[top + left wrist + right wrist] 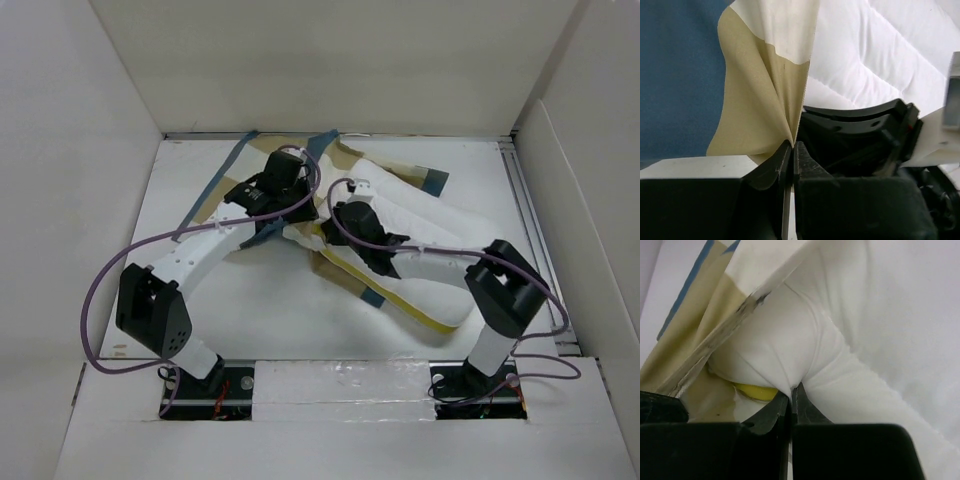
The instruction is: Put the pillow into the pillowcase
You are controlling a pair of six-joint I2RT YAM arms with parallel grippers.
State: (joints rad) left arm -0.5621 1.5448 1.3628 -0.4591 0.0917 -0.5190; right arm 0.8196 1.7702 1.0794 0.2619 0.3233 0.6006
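Currently 1 pillow (425, 215), 1 pillowcase (750, 100); L gripper (792, 145) clamped on pillowcase, R gripper (791, 390) pinching pillow.

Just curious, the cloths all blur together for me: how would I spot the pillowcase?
On the white table, look to the far half, where fabric is piled. The pillowcase is the thin cloth in blue, tan and cream checks, lying round the plump, quilted white pillow.
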